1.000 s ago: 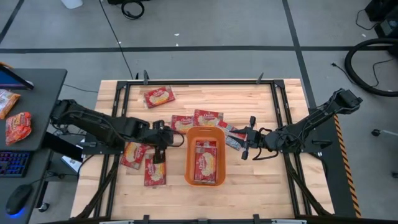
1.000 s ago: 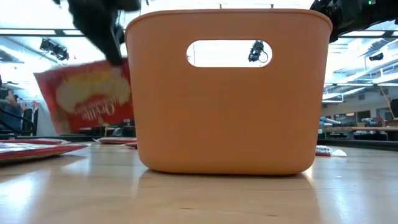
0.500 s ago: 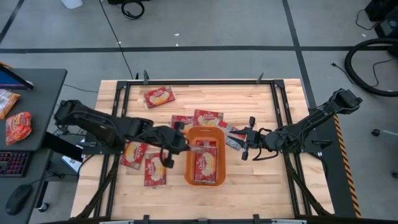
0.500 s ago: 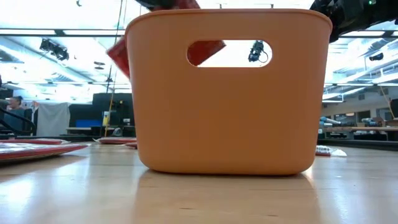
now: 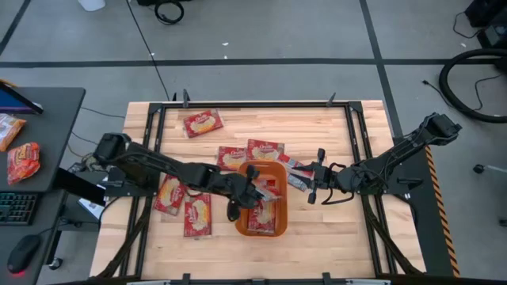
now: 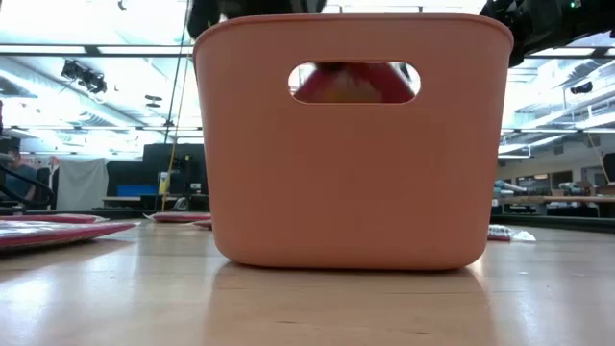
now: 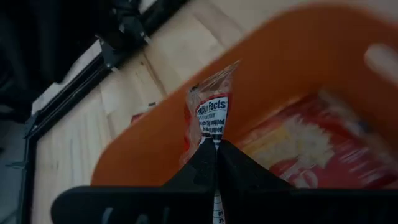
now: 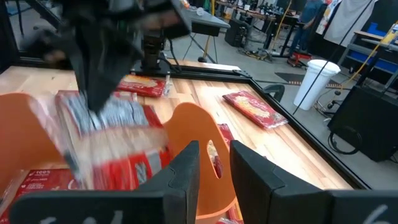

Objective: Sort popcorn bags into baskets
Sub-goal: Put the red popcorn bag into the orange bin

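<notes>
Popcorn bag (image 7: 210,115), pinched by left gripper (image 7: 215,152): wrist and high views.

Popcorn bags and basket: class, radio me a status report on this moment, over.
Left gripper shut on a popcorn bag, over the orange basket. Right gripper waits beside basket, fingers apart, empty. At least two bags already inside. Nothing in the way.

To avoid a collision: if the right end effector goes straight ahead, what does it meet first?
Probably the orange basket: its near wall stands just ahead of the right end effector, though depth is unclear.
</notes>
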Robot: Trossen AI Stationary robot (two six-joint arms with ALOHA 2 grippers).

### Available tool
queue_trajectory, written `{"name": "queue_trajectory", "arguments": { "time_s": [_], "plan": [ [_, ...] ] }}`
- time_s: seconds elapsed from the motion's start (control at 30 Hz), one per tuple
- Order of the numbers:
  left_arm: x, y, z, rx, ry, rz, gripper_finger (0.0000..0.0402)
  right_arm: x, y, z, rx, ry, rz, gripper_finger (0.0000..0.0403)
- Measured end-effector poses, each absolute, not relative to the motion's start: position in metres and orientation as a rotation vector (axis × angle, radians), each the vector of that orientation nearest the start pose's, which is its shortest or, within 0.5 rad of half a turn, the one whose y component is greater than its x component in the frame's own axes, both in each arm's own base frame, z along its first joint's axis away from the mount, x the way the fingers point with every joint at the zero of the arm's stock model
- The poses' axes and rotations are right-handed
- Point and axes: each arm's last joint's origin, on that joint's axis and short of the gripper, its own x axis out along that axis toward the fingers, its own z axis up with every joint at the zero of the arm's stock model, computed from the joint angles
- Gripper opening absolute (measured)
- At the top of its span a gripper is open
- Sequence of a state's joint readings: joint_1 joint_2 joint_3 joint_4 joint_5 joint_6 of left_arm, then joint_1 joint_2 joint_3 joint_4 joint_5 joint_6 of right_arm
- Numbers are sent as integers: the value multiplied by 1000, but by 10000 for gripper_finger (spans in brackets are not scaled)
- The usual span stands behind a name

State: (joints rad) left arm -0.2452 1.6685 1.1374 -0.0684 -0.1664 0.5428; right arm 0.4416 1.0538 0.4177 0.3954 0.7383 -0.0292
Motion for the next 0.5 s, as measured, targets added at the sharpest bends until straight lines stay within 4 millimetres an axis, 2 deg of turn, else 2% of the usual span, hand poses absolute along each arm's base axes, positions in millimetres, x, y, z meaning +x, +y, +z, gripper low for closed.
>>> {"name": "queue_trajectory", "arguments": {
  "time_s": [0.13, 0.27, 0.4, 0.5],
  "plan": [
    [364, -90, 221, 739, 581, -276, 12, 197, 72, 214, -164, 206, -292, 93],
    [365, -98, 212, 812, 591, -332, 18, 197, 72, 214, -164, 207, -290, 93],
    [362, -110, 211, 818, 582, -361, 58, 197, 72, 214, -161, 207, -285, 93],
    [355, -120, 218, 761, 572, -345, 98, 197, 72, 214, -156, 207, -285, 93]
  ]
}}
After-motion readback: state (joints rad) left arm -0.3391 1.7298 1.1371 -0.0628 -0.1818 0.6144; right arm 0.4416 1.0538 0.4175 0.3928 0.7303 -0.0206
